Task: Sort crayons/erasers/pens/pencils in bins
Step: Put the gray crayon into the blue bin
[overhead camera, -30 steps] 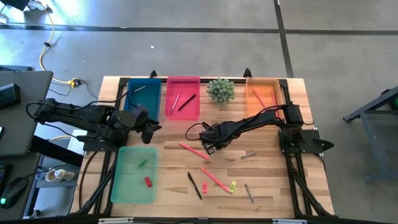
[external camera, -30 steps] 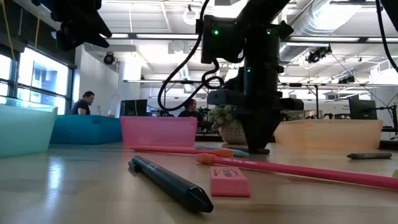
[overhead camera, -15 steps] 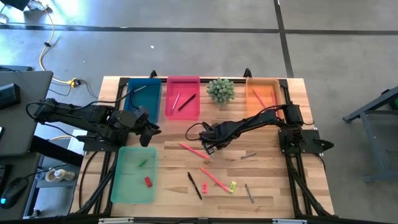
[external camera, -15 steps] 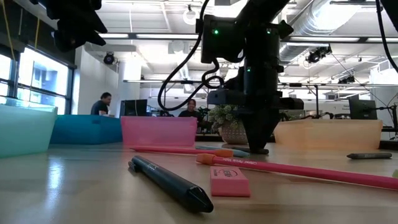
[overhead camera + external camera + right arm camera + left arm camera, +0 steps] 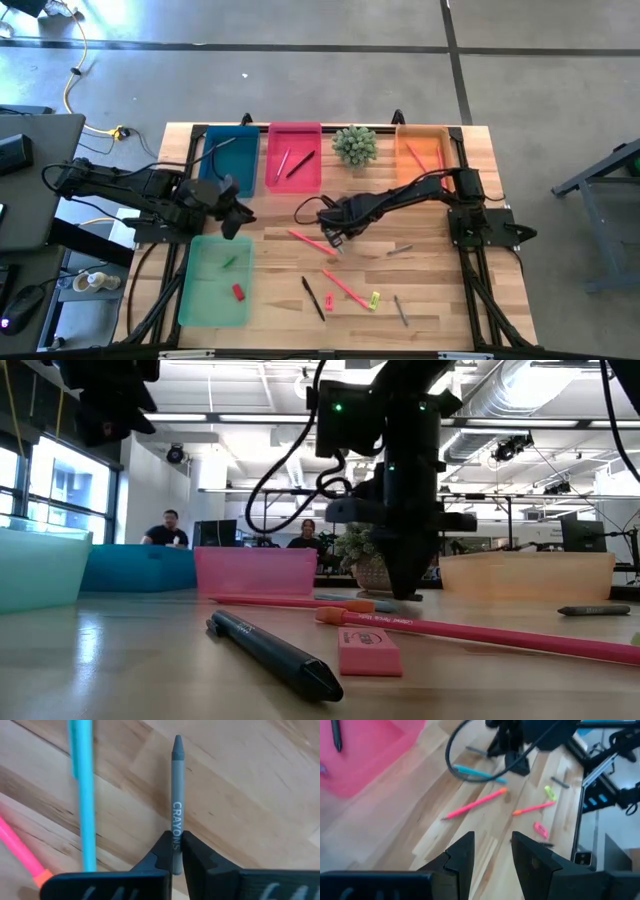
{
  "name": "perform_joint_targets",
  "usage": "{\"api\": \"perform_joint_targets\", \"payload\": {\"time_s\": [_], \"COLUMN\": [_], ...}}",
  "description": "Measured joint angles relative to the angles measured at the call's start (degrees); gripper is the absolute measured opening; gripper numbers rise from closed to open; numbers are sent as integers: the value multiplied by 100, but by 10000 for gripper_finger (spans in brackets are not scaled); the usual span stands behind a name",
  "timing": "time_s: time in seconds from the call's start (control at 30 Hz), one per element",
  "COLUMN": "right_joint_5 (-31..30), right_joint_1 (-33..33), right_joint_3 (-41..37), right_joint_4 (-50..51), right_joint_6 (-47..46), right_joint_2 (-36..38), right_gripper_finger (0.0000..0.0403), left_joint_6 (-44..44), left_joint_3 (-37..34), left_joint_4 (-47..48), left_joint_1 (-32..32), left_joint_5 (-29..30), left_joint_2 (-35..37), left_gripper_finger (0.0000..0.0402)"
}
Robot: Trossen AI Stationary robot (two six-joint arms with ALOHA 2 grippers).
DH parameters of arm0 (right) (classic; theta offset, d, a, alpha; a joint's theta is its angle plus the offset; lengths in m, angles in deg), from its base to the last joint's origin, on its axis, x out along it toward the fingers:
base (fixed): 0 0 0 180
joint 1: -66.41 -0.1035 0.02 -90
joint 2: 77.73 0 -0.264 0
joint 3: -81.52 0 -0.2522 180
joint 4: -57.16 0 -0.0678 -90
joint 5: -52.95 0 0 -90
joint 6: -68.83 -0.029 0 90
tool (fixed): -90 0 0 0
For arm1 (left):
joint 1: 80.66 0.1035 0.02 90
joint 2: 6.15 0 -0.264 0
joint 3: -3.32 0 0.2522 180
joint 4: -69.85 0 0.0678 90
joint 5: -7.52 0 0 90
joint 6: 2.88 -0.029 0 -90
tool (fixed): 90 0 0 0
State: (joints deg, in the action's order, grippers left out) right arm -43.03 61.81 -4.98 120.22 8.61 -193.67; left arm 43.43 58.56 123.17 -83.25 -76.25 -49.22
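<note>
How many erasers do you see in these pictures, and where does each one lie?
4: a green eraser and a red eraser lie in the pale-green bin; another red eraser and a yellow eraser lie on the table near its front. More may be hidden.

Pale slatted wooden table [image 5: 430,300]. Far edge: teal [image 5: 231,158], pink [image 5: 294,157], orange plastic bins [image 5: 424,152], spiky green plant [image 5: 354,145]. Near left: translucent green bin [image 5: 214,281]. Centre-right: scattered pink sticks [image 5: 345,286], black pen [image 5: 313,298], yellow eraser [image 5: 375,298].
</note>
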Motion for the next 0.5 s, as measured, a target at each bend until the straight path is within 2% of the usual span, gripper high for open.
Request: {"api": "perform_joint_targets", "payload": {"time_s": [0.2, 0.37, 0.5], "right_joint_5": [31, 20, -19], "right_joint_1": [-4, -3, -2], "right_joint_3": [221, 467, 749], "right_joint_4": [141, 308, 394], "right_joint_6": [44, 136, 374], "right_joint_2": [6, 13, 22], "right_gripper_finger": [8, 8, 8], "left_joint_6": [0, 0, -2], "left_joint_3": [-3, -4, -4], "left_joint_4": [520, 695, 716], "left_joint_1": [-2, -2, -2], "left_joint_5": [-138, -85, 244], "left_joint_2": [-6, -11, -10], "left_gripper_finger": [128, 173, 210]}}
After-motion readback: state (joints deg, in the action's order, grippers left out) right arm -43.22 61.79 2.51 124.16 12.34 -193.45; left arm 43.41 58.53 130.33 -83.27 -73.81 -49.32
